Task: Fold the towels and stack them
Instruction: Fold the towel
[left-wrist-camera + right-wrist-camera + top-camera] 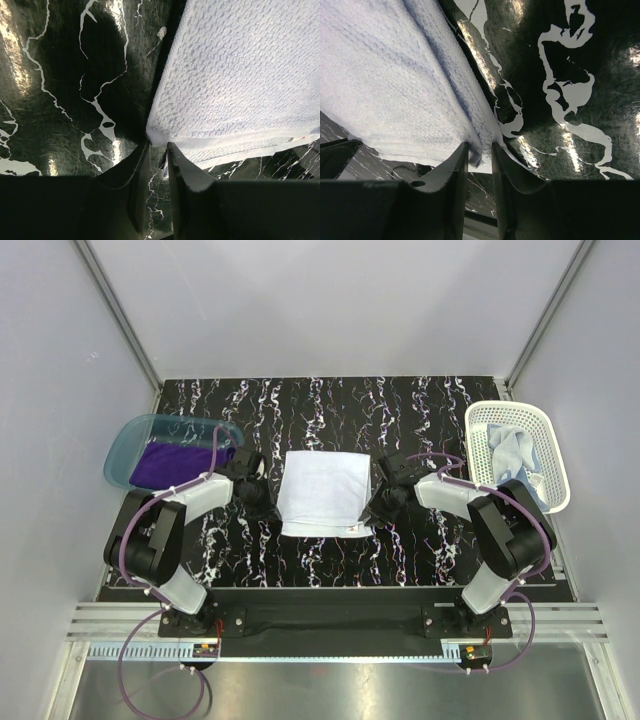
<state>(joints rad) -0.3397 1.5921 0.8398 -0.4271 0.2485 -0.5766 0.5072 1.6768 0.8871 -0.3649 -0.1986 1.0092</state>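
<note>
The white towel (322, 490) is lying flat mid-table, nearly square, its edges running parallel to the black marbled table (430, 420). Your right gripper (480, 146) is pinching 1 near corner. Your left gripper (157, 146) is sitting narrow at the other, grip unclear. Pale walls (320, 310) are enclosing everything.

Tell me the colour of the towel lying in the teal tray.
Deep purple; the towel shows best in the top external view.

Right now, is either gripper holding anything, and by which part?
Both pinch the white towel: left gripper at its left corner, right gripper at its right corner.
</note>
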